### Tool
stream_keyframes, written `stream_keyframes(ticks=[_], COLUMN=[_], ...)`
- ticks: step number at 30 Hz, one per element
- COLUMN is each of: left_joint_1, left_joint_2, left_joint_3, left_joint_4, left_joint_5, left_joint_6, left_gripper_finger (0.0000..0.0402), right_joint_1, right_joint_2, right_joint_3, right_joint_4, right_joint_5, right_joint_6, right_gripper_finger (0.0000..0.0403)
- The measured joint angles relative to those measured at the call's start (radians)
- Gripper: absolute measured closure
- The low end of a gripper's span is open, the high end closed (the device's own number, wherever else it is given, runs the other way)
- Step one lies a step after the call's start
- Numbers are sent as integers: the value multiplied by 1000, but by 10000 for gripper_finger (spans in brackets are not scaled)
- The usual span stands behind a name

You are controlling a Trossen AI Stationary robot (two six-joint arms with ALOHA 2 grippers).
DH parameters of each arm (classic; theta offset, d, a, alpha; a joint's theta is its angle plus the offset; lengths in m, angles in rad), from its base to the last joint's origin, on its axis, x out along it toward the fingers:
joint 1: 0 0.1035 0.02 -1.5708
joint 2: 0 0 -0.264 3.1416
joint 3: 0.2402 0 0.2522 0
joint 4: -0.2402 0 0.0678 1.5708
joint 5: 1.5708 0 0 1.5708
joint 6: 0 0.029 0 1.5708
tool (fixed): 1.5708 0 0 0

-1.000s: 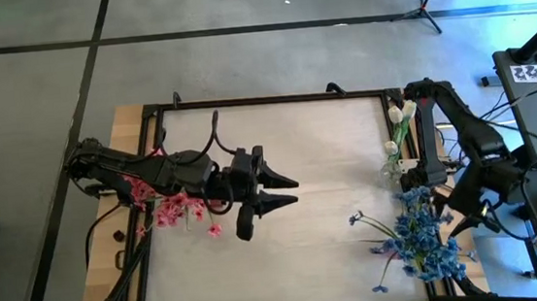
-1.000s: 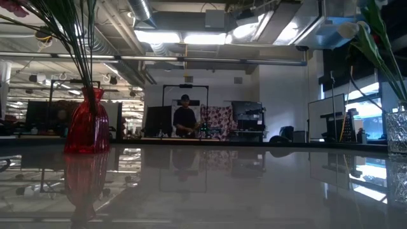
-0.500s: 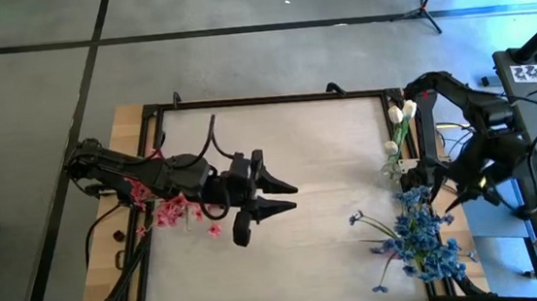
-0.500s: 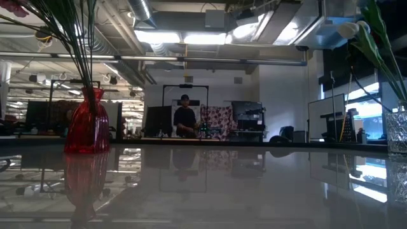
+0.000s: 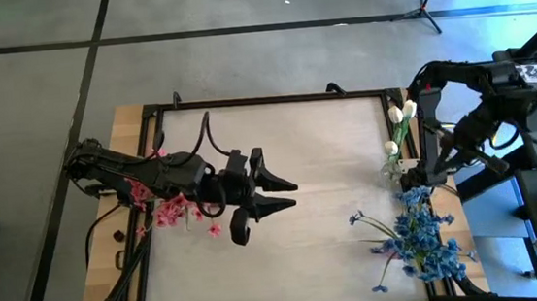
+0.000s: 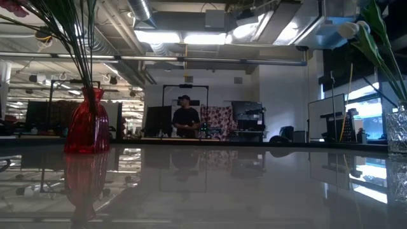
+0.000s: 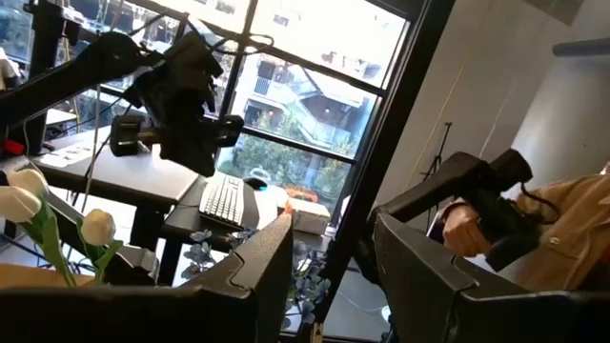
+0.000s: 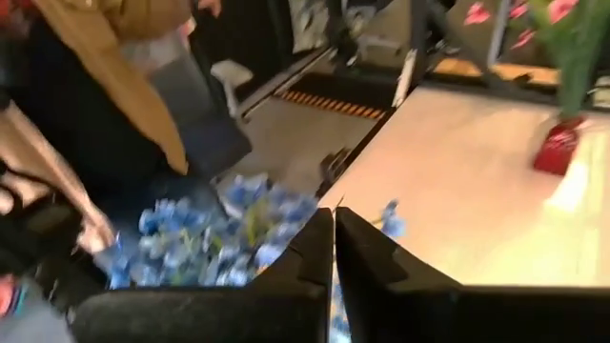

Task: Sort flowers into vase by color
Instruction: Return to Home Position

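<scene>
R gripper (image 8: pixel 334 217) back; pinks (image 5: pixel 171 214) in vase (image 6: pixel 86 127)

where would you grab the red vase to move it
I'd take the red vase at its narrow neck, coming in level from the side. Its body flares wide below, and the flower stems stand out of the mouth, likely blocking a grip from above.

The left arm reaches high from the table's (image 5: pixel 325 126) left edge toward its middle, the left gripper (image 5: pixel 294 191) pointing right with its fingers spread apart. The right arm is folded high by the right edge, the right gripper (image 8: pixel 334 217) angled downward with its fingers pressed together.
</scene>
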Motion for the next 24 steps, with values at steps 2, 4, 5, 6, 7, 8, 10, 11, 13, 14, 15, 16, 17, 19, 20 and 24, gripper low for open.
stream_keyframes(ticks=[2, 4, 5, 6, 7, 8, 10, 11, 13, 14, 15, 16, 17, 19, 20, 24], left_joint_1=[1, 1, 1, 1, 1, 4, 13, 18, 32, 37, 41, 43, 46, 46, 45, 39], left_joint_2=[0, 0, 0, 0, 0, 0, -2, -6, -19, -28, -36, -42, -51, -64, -69, -85], left_joint_3=[0, 0, 0, 0, 0, 0, 0, 0, 0, 0, 0, 0, 0, 0, 0, 0], left_joint_4=[0, 0, 0, 0, -2, -4, -13, -28, -66, -90, -109, -120, -125, -122, -122, -120], left_joint_5=[0, 0, 0, 0, 0, 0, 1, 0, 0, -1, 0, -1, 0, 0, 0, 6], left_joint_6=[0, 0, -2, -14, -26, -26, -21, -19, -16, -16, -16, -14, -6, 22, 36, 89], left_gripper_finger=[256, 256, 256, 256, 256, 256, 256, 256, 256, 256, 256, 256, 256, 256, 256, 256], right_joint_1=[1, 1, 1, 1, 1, 1, 1, 1, 1, 1, 1, 1, 1, 1, 1, 1], right_joint_2=[0, 0, 0, 0, -1, -2, -2, -2, 0, 2, 3, 3, 3, 3, 3, 4], right_joint_3=[6, 6, 6, 6, 6, 6, 5, 0, -15, -21, -28, -37, -50, -86, -105, -168], right_joint_4=[-5, -8, -9, -9, -9, -9, -10, -10, -1, 6, 11, 13, 14, 25, 40, 139], right_joint_5=[40, 92, 120, 149, 173, 187, 197, 210, 238, 254, 269, 283, 294, 306, 313, 372], right_joint_6=[6, 10, 10, 11, 19, 34, 74, 82, 86, 97, 111, 130, 148, 181, 187, 185], right_gripper_finger=[382, 388, 394, 398, 399, 398, 396, 397, 400, 400, 400, 399, 399, 400, 401, 401])
